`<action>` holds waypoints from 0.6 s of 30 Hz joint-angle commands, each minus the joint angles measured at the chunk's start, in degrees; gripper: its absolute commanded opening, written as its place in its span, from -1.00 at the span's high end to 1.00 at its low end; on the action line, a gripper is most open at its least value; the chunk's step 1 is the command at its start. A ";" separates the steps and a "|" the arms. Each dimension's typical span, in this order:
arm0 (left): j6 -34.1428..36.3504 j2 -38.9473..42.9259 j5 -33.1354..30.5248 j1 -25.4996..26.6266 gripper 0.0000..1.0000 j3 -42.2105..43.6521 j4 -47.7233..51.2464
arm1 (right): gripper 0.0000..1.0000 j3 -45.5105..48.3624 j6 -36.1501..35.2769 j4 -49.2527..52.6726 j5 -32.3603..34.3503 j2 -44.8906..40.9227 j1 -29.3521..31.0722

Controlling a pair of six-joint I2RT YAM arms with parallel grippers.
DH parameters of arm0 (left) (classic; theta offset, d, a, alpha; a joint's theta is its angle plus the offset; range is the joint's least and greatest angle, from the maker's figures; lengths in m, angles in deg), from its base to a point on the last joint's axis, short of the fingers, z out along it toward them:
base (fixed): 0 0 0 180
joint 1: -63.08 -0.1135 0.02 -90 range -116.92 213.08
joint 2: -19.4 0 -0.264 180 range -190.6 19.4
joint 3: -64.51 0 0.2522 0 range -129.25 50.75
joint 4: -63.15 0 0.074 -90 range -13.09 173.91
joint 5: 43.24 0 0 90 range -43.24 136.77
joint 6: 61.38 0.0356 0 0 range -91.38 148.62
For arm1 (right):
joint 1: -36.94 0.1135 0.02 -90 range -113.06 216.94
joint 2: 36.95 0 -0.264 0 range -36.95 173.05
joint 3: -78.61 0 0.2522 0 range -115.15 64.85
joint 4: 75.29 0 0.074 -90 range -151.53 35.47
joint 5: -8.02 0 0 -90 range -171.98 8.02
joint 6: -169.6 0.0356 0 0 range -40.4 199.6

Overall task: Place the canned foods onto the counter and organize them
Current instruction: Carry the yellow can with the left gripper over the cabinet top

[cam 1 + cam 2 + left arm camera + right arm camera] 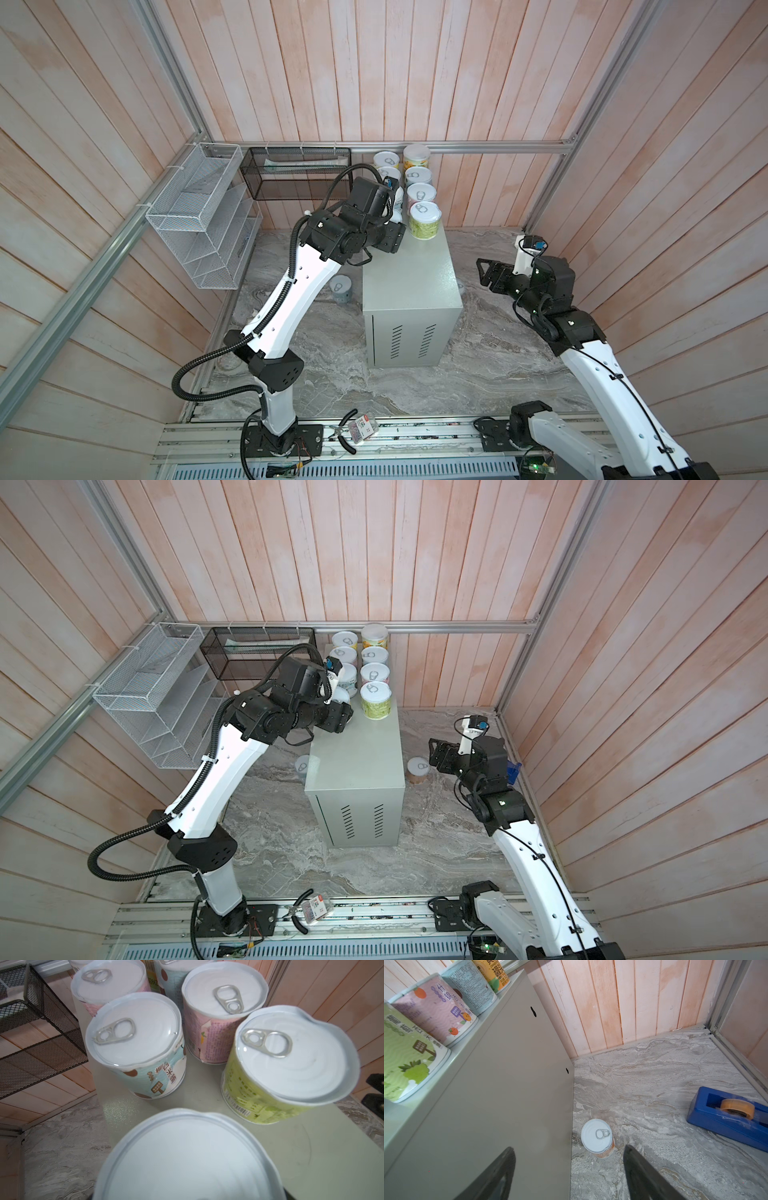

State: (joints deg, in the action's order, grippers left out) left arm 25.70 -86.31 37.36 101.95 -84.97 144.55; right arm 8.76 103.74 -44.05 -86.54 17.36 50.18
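Right wrist view: grey marble floor (654, 1084), plank walls (612, 1001), right claw (568, 1148) wide; left claw (392, 232) unclear.

Orange-labelled can (597, 1138) upright on marble (654, 1074) beside the counter (508, 1084), ahead of parted pincer (569, 1148).

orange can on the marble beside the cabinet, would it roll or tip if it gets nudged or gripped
The orange can stands upright and looks short and wide, so a nudge would likely slide it rather than tip it. If knocked over, its round wall would probably roll on the smooth marble. The tin looks rigid, and its label may give a fair grip.
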 commanded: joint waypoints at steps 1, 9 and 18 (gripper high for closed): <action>0.73 2.56 0.07 0.50 0.81 2.62 -3.62 | -0.60 1.16 1.32 -2.33 -2.56 0.03 -0.29; 1.74 5.13 -0.16 0.58 -0.71 8.21 -8.36 | -0.60 1.20 2.16 -2.57 -4.57 1.33 -0.31; 3.09 12.96 0.32 0.56 -0.99 19.56 -17.21 | -0.58 0.96 2.58 -2.01 -4.66 0.50 -0.26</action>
State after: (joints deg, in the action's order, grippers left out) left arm 27.82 -77.70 37.33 102.26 -68.21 132.33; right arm 9.67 105.55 -45.26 -90.08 18.54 50.18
